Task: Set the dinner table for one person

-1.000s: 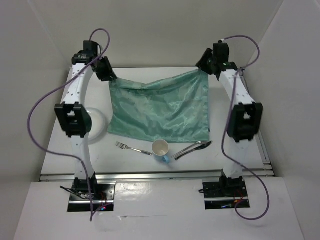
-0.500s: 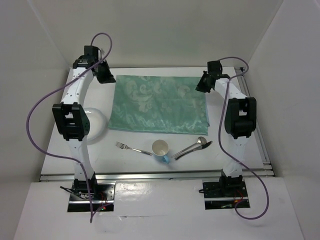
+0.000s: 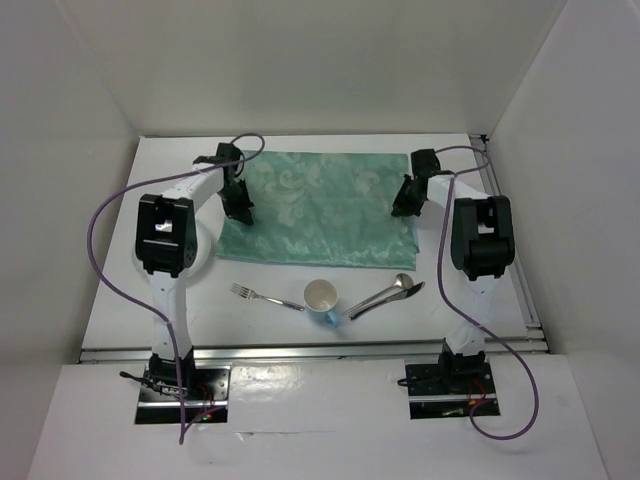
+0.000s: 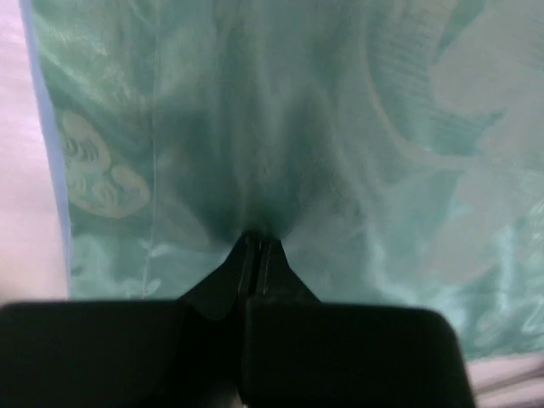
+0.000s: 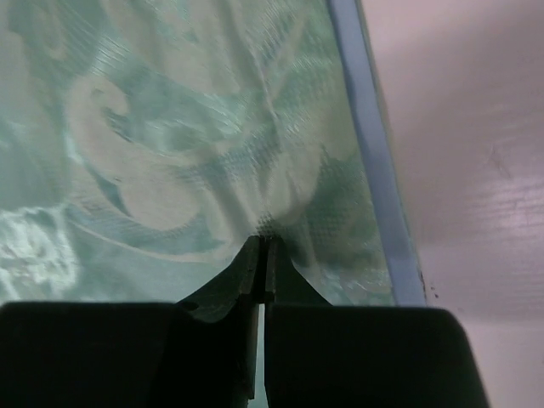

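The pale green patterned placemat (image 3: 320,208) lies flat on the far half of the white dinner table (image 3: 480,290). My left gripper (image 3: 240,207) is shut, its tips pressed down on the cloth (image 4: 340,127) near the mat's left edge, where the fabric puckers around them. My right gripper (image 3: 405,203) is shut too, its tips (image 5: 262,242) on the cloth (image 5: 170,127) just inside the blue-hemmed right edge. In the left wrist view my left gripper (image 4: 257,242) shows no gap between its fingers.
In front of the mat lie a fork (image 3: 265,296), a white mug with a blue handle, and a spoon with another piece of metal cutlery (image 3: 385,297). A white plate (image 3: 206,250) sits half behind the left arm. Metal rails run along the table's near and right edges.
A second ago the placemat hung lifted between both grippers at its far corners. It now lies flat; both arms have dropped and come nearer, onto its side edges, with jaws closed.
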Available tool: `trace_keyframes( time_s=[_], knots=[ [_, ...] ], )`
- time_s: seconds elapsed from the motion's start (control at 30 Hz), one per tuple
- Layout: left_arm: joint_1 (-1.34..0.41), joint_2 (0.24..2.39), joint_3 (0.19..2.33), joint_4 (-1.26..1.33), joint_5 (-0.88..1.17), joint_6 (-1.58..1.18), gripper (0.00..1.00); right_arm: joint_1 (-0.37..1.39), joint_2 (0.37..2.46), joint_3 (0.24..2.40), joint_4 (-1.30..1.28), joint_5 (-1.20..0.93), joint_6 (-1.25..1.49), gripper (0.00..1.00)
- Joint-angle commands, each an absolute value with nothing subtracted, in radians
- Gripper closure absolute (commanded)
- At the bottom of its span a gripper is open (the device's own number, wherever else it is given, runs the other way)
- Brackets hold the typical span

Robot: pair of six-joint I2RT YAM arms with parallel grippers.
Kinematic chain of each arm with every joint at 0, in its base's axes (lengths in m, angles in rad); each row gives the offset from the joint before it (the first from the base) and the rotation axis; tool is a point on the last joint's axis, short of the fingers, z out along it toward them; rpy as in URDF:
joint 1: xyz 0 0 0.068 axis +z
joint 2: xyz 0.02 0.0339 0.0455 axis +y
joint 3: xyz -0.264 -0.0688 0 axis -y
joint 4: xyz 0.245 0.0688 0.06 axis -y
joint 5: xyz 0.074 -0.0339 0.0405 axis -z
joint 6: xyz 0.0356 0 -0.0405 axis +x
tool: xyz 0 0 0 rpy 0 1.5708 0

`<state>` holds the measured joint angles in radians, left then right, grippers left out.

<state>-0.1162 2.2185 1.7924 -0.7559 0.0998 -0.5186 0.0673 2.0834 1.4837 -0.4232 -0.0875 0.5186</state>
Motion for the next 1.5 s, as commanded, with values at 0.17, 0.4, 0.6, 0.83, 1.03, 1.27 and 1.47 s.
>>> trace_keyframes(
  time_s=[0.17, 0.4, 0.6, 0.83, 1.03, 1.27, 1.47],
  knots=[
    [-0.129, 2.08, 1.499, -0.653, 0.063, -0.6, 1.0, 0.071, 2.008, 1.359, -0.417, -0.103, 0.514, 1.0],
    [-0.14, 1.993, 1.376, -0.653, -0.05, -0.611, 1.0, 0.08, 1.951, 1.256, -0.39, -0.103, 0.514, 1.0],
    [-0.14, 1.957, 1.397, -0.703, -0.116, -0.629, 1.0, 0.089, 1.933, 1.232, -0.39, -0.129, 0.505, 1.0],
    [-0.14, 1.861, 1.362, -0.713, -0.117, -0.629, 1.0, 0.11, 1.914, 1.265, -0.405, -0.138, 0.485, 1.0],
    [-0.14, 1.83, 1.353, -0.733, -0.127, -0.64, 1.0, 0.12, 1.95, 1.306, -0.414, -0.104, 0.462, 0.99],
    [-0.081, 1.711, 1.439, -0.801, -0.115, -0.652, 0.91, 0.141, 2.0, 1.329, -0.434, -0.126, 0.42, 0.99],
    [0.095, 1.589, 1.408, -0.833, -0.089, -0.652, 0.66, 0.152, 2.0, 1.307, -0.425, -0.137, 0.411, 0.99]
  ],
)
